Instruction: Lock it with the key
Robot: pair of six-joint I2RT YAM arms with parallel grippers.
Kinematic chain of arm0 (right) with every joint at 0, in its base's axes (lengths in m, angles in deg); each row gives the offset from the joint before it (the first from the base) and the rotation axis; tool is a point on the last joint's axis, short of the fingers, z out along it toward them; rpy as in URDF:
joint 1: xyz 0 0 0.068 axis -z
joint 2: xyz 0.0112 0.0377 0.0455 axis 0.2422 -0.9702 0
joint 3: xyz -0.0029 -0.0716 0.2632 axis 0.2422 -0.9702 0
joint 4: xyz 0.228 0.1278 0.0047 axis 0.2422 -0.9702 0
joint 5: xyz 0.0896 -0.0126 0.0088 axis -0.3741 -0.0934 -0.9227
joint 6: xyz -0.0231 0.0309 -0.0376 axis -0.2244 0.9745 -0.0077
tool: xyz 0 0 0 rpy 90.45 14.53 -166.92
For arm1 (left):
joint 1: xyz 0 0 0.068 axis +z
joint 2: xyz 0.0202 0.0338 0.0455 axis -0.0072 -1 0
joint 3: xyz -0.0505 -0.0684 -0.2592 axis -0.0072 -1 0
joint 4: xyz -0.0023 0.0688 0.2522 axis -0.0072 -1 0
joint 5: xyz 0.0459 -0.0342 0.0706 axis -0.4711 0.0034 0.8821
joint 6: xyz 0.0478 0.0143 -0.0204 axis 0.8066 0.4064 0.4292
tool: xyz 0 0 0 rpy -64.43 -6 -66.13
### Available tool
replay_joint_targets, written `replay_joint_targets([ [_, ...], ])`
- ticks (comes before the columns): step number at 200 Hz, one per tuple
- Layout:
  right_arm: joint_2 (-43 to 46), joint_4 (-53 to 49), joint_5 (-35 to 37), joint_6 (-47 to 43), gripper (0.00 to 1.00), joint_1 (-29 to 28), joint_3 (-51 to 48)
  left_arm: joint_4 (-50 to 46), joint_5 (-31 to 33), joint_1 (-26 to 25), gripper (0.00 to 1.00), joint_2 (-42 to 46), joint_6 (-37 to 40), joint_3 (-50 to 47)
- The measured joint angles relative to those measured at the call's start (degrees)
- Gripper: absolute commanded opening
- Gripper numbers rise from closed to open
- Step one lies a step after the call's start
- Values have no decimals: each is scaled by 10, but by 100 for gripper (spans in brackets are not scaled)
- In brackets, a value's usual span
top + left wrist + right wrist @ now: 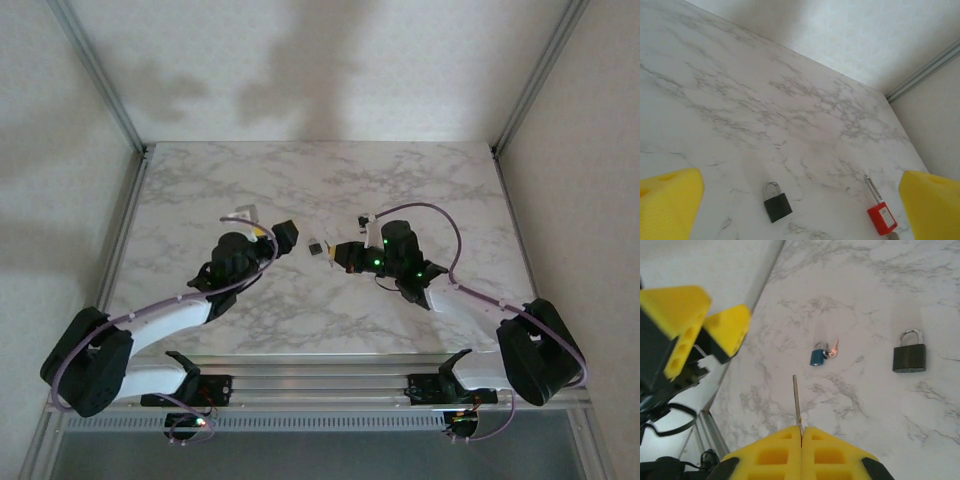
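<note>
The right gripper (801,432) is shut tight, with its yellow jaws pressed together. A thin metal key (796,400) pokes straight out from the line where they meet, so this gripper is holding the key.

The left gripper (801,187) is wide open, with one yellow jaw far out on each side. It holds nothing.

Down on the white marble table (880,290) the black padlock (909,356) lies flat. Its silver loop looks closed. From above, it sits between the two grippers, close to both. The key is apart from it.

A little blue padlock (816,357) lies farther off, with a small key (832,349) right at its top.

In the left wrist view, a red piece (881,218) with a thin metal pin lies to the right of the black padlock. I cannot tell if it is a lock or a key.
</note>
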Motion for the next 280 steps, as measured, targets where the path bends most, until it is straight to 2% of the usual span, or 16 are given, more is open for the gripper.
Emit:
replay_joint_targets([
  [38,-44,-40,34,-7,0,0,38,40,60,-1,100,27,7,-50],
  [71,-88,-70,57,-8,0,0,77,42,97,-2,99,40,7,-56],
  [144,-192,-168,91,-24,0,0,177,37,146,-3,100,55,-2,-57],
  [280,-312,-269,107,-52,0,0,298,20,161,-3,99,39,-11,-56],
])
